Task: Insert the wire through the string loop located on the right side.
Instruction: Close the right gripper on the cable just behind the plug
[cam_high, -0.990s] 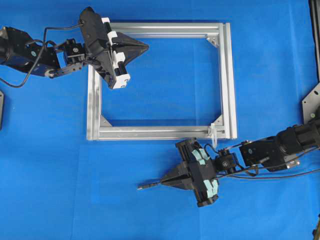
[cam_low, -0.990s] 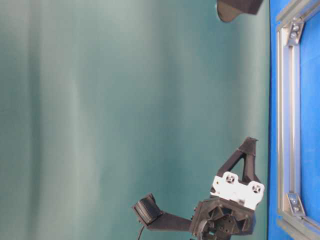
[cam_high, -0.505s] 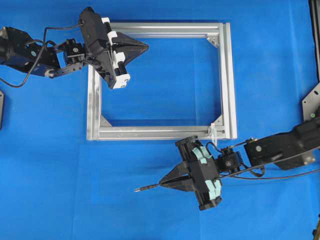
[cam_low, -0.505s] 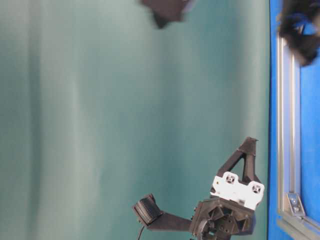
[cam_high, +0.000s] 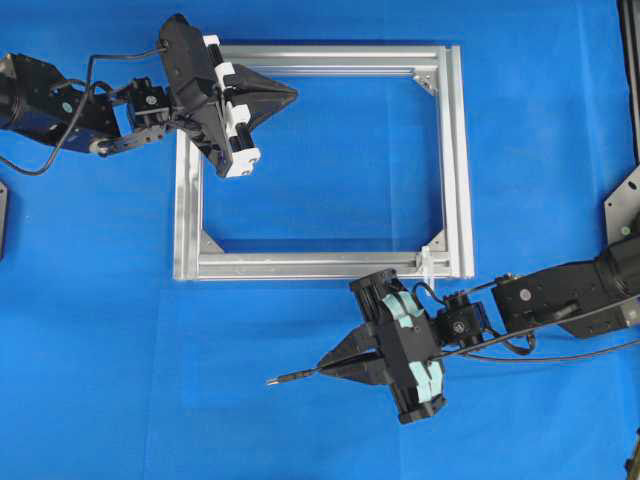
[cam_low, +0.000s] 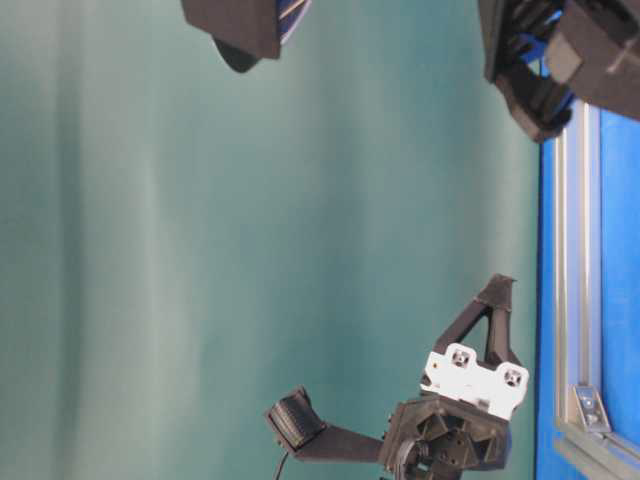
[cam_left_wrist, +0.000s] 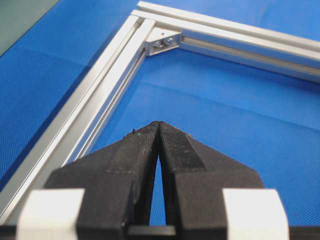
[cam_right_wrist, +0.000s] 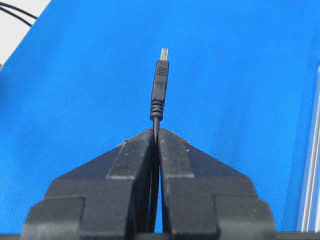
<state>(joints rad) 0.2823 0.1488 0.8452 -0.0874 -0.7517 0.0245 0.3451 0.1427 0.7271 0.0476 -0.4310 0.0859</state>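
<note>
While a blue cloth-covered bench (cam_high: 90, 330) is filling the overhead view, a rectangular silver aluminium frame (cam_high: 451, 160) is lying flat on it, nearer the far edge than the near one. Two black robot arms are reaching in from opposite sides. At the frame's far left corner, the left gripper (cam_high: 290, 95) is hanging over the frame opening with its black jaws pressed together and nothing between them. Near the bench's near edge, just outside the frame's near right corner, the right gripper (cam_high: 322, 367) is pinching the long thin black wire (cam_right_wrist: 160, 87) with its jaws closed on the cable just behind the slim dark plug, whose small metal tip is pointing toward the left edge. A tiny whitish string loop (cam_high: 425, 259) is sitting at the frame's near right corner, apart from the plug and behind the right gripper.
</note>
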